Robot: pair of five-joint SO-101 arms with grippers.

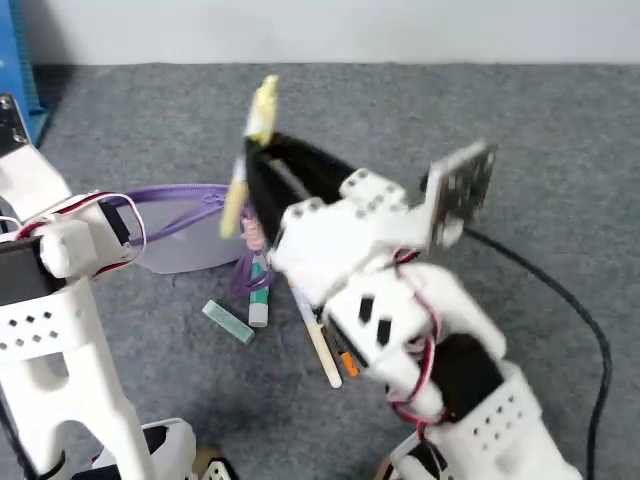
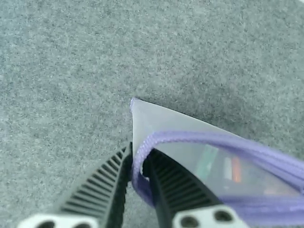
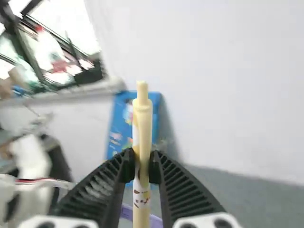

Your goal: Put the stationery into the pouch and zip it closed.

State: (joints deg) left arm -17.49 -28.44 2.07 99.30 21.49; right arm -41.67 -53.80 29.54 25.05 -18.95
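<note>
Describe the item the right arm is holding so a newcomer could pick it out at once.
Look at the middle of the grey mat, where the white right arm ends in a black pincer. Clamped roughly upright in it is a pale yellow pen. Unlike the other stationery, lying flat on the mat below, it is held aloft.

Your worktop [image 1: 560,130] is covered in grey, carpet-like fabric and runs back to a plain white wall [image 1: 350,30] along its far edge. At the far left corner stands a blue panel [image 1: 18,60], perhaps a box. Past it, a window [image 3: 47,47] shows bright daylight.
</note>
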